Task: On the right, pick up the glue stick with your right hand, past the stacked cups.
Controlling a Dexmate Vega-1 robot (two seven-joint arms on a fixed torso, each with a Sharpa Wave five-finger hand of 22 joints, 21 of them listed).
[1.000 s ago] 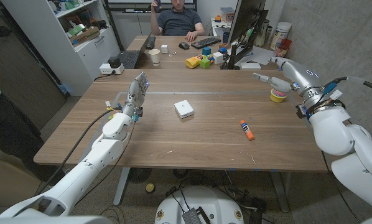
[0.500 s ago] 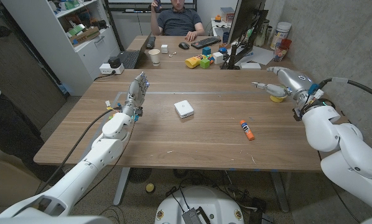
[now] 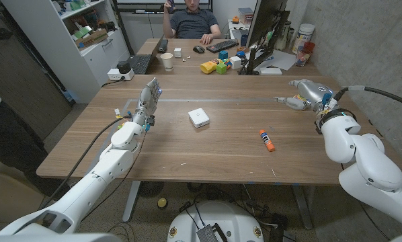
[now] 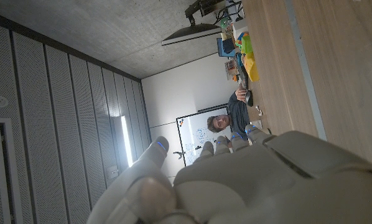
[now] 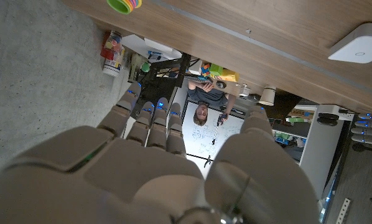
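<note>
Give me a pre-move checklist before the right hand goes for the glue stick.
1. Glue stick located: ok, it lies on its side on bare wood on the table, right of centre.
2. Right hand free to grasp: ok, fingers apart and holding nothing.
3. Right hand lined up over the target: not ok, it is near the far right edge by the stacked cups, apart from the glue stick.
4. Space around the target: ok, the white box sits well to its left.
5. Left hand out of the way: ok, raised on the table's left side.
</note>
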